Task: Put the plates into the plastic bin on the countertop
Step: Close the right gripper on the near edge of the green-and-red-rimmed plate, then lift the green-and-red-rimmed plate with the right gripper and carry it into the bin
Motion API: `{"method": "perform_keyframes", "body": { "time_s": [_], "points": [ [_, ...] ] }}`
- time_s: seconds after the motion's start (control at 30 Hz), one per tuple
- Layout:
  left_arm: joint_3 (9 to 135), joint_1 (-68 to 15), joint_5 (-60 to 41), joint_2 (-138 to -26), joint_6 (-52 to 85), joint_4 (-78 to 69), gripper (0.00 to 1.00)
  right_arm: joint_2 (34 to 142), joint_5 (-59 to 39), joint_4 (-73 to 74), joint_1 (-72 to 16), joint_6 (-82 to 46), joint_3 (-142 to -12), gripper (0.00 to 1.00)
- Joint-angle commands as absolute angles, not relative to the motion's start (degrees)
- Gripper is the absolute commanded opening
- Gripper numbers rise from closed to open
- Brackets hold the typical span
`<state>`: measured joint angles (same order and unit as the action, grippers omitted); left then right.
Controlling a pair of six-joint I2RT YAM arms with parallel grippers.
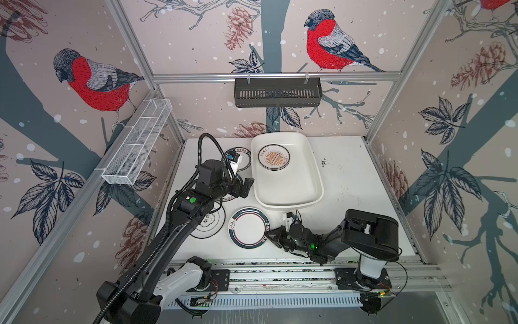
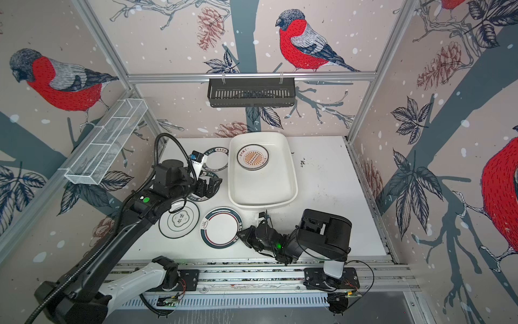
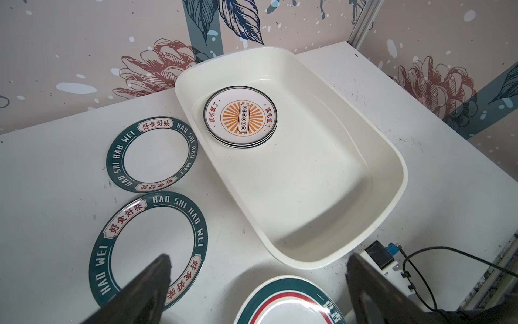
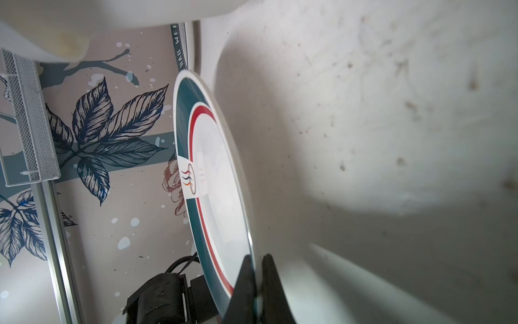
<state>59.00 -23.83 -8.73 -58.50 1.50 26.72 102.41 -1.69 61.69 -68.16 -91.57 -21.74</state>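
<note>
The white plastic bin [image 1: 288, 190] lies at the back of the countertop [image 1: 350, 182] and holds a small stack of plates topped by an orange sunburst plate [image 1: 273, 157], also clear in the left wrist view [image 3: 241, 116]. My right gripper [image 1: 270, 234] is shut on the right rim of a teal-and-red rimmed plate [image 1: 248, 227]; its fingers pinch that edge in the right wrist view [image 4: 256, 259]. My left gripper [image 1: 244, 187] hangs open left of the bin, over a teal lettered plate [image 3: 148, 246]. A second lettered plate [image 3: 152, 158] and a quatrefoil plate [image 1: 208, 224] lie nearby.
A black slotted basket [image 1: 277, 92] hangs on the back rail. A white wire-mesh tray [image 1: 137, 143] is fixed to the left wall. The left arm covers part of the plates on the left. Aluminium rails [image 1: 280, 275] run along the front edge.
</note>
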Motion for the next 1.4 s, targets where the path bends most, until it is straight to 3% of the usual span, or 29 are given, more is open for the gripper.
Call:
{"method": "perform_keyframes", "body": {
  "time_s": [0.0, 0.7, 1.1, 1.37],
  "points": [
    [59.41, -23.49, -7.65, -58.12, 0.79, 26.73, 0.97, 101.68, -3.36, 64.33, -68.29, -90.79, -21.47, 0.01],
    [60.00, -23.01, -3.40, -57.72, -2.11, 26.76, 0.97, 94.59, -9.23, 53.43, -68.44, -84.43, -21.63, 0.01],
    [70.91, -22.98, 1.34, -61.46, -3.60, 30.77, 0.97, 85.99, -11.14, 37.58, -68.45, -77.48, -28.47, 0.01],
    [81.06, -22.94, 2.61, -63.37, -5.86, 34.82, 0.97, 77.74, -15.83, 20.96, -61.51, -70.28, -38.46, 0.01]
  ]
}}
